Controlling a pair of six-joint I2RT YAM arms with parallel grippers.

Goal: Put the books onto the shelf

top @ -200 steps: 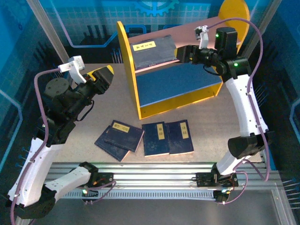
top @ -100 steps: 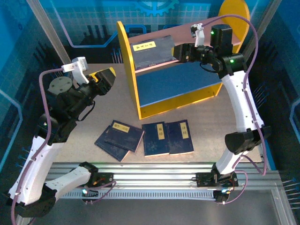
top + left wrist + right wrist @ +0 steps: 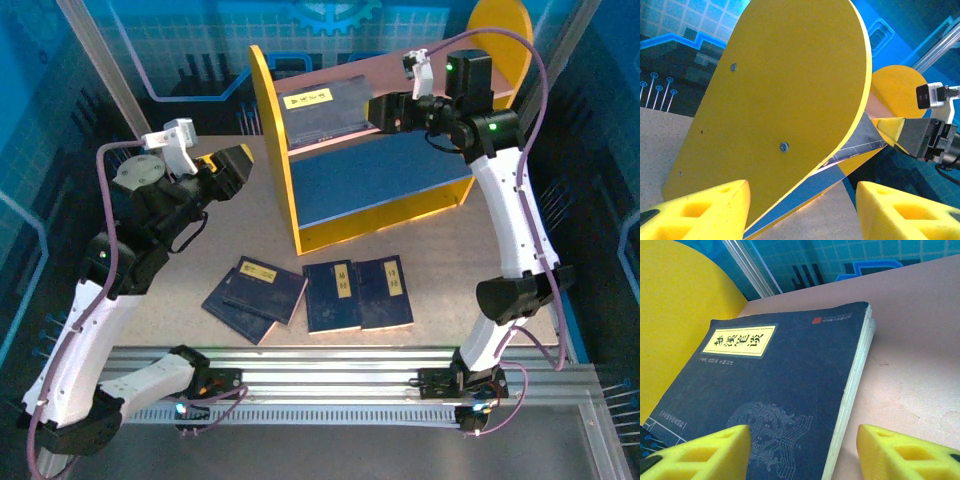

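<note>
The four books lying nearest on the table [image 3: 430, 250], just beyond the arm bases, are dark navy and lie flat with their yellow labels up. On the left two of them overlap, the upper book [image 3: 268, 287] partly covering the lower book [image 3: 232, 312]. Just to their right, the middle book [image 3: 333, 297] and the right-hand book [image 3: 386, 292] lie side by side, long edges together.

Farther in on the left, the left claw [image 3: 238, 165] hangs above the table near the shelf's left side panel [image 3: 268, 130] and points at it. Its wrist view shows it open, with nothing between its yellow fingers [image 3: 715, 207] and the yellow panel rising just ahead.

The shelf [image 3: 300, 235] stands upright at the back of the table, its blue lower board [image 3: 375, 175] under the pink upper board [image 3: 400, 62]. A fifth book [image 3: 322, 112] lies cover up on the pink board, label end toward the left side panel.

The right claw [image 3: 385, 112] is at that book's right edge. In its wrist view the fingers [image 3: 705, 450] stand spread apart and clamp nothing. The book lies below and between them. Whether a fingertip touches it cannot be told.
</note>
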